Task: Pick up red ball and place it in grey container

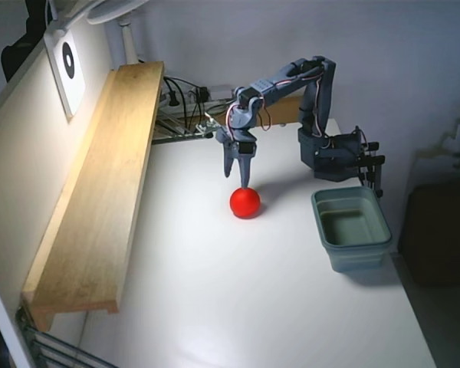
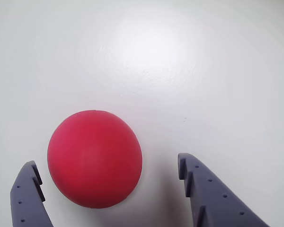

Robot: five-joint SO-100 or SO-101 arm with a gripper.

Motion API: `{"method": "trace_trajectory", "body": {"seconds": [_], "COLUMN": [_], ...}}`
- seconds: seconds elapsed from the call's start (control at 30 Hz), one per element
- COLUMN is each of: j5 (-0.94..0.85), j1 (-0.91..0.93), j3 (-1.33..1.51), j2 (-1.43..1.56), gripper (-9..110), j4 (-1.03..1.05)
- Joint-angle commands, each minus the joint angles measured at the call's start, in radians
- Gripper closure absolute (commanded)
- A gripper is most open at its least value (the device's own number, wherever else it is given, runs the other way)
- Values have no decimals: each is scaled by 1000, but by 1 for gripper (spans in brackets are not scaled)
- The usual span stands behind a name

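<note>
- Where the long pale wooden shelf board runs along the left edge of the fixed view, the white table is seen beside it.
- Near the table's middle, the small smooth bright red ball is seen resting on the surface, just beneath the tips of the blue-grey two-finger gripper.
- From the wrist view, the gripper is shown spread wide, with the red ball lying between the fingers, nearer the left one and untouched by either.
- Well to the right, the grey-green rectangular plastic container is seen standing apart from the ball, just in front of the arm's base.
</note>
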Motion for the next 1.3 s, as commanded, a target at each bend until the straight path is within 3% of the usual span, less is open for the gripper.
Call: {"method": "trace_trajectory", "body": {"seconds": [0.0, 0.87, 1.23, 1.27], "j5": [2, 2, 2, 2], "j1": [7, 7, 7, 7], "j3": [32, 289, 304, 304], "j2": [27, -73, -86, -86], "gripper": [63, 63, 63, 78], "j4": [-42, -399, -427, -427]}}
